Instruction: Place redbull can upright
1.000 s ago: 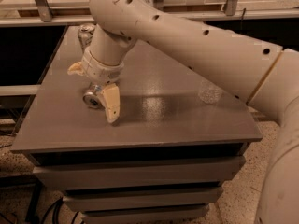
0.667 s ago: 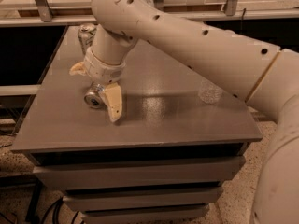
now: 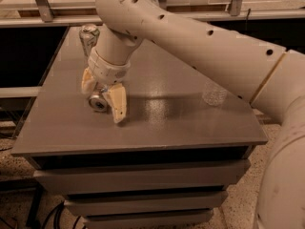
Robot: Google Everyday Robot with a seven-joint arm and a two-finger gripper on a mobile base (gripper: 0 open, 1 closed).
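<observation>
the redbull can (image 3: pixel 98 102) is lying on its side at the near left of the surface (image 3: pixel 181 123), showing you its silver end. the gripper (image 3: pixel 104 98) is straddling it, jaws closing on its body. it's looking light, slick and easily dented, so you're wanting a gentle mid-body hold.

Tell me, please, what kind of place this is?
Probably a lab or workshop test area: a plain grey table with drawers below, loose cables on the speckled floor, and a robot gripper at the table's left, closing on the redbull can lying there.
</observation>
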